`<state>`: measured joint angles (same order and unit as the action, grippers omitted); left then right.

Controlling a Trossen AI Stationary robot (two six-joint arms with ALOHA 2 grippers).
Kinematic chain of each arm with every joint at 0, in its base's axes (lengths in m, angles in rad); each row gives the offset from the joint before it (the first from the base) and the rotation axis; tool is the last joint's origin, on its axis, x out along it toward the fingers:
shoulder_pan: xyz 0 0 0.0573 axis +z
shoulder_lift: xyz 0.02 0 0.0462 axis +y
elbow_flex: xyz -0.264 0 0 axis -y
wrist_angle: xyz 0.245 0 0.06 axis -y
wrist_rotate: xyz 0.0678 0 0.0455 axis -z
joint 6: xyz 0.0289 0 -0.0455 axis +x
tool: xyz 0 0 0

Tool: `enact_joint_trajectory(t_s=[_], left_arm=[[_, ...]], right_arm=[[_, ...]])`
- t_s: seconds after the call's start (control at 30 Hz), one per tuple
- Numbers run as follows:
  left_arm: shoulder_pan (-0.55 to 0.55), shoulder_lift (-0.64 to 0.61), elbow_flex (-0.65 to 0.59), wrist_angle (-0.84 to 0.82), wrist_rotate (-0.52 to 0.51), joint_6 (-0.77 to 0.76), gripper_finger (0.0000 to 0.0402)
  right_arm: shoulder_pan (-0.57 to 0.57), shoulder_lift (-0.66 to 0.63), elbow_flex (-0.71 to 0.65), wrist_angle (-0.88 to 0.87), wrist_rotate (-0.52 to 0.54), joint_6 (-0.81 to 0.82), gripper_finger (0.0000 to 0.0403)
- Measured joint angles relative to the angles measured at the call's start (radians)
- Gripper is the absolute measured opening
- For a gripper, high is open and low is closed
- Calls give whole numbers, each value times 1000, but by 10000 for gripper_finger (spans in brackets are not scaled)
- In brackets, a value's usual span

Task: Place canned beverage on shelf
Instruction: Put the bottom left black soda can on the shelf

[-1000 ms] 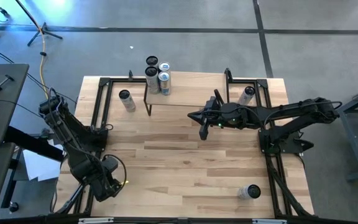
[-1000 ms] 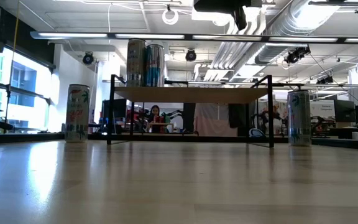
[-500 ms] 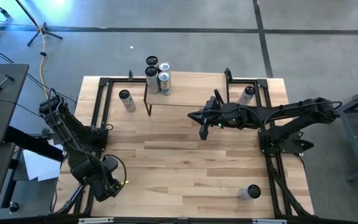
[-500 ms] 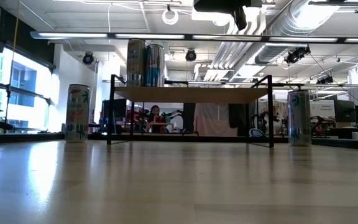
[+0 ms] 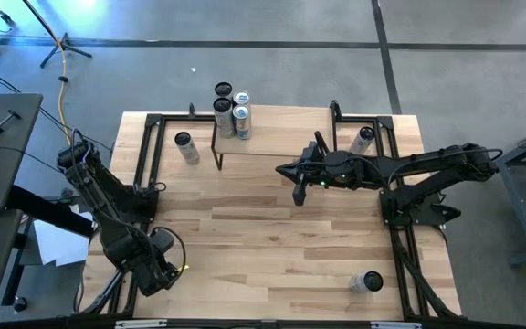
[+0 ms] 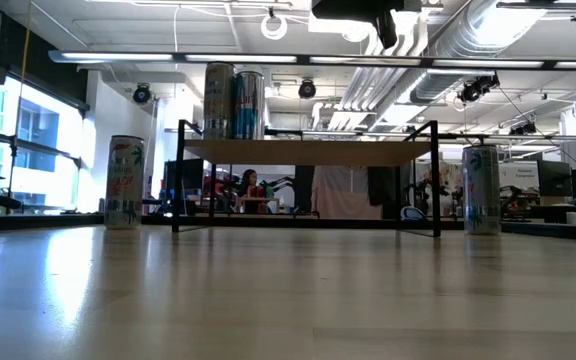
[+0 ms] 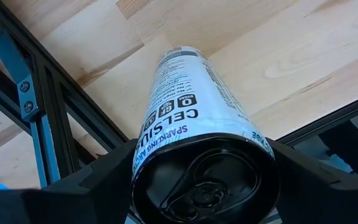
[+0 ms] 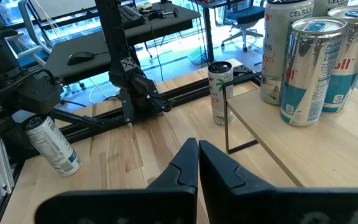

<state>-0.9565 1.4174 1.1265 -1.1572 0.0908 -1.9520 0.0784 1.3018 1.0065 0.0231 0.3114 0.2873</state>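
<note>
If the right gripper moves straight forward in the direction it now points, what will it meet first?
Probably nothing on the table soon. The shut right gripper hangs just in front of the shelf and points across the open tabletop toward the left arm, which holds a can. That can looks like the first thing in line, though depth is unclear.

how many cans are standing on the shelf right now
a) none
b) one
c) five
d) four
d) Four cans stand clustered at the shelf's left end in the high view; the right wrist view shows the same four upright cans on the board.
</note>
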Motion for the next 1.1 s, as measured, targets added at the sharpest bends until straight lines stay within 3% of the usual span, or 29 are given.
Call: enact_joint_trajectory(t_s=[1.1], left_arm=[[11, -12, 1, 5, -45, 22, 230]], right_arm=[[0, 0, 0, 2, 0, 26, 0]])
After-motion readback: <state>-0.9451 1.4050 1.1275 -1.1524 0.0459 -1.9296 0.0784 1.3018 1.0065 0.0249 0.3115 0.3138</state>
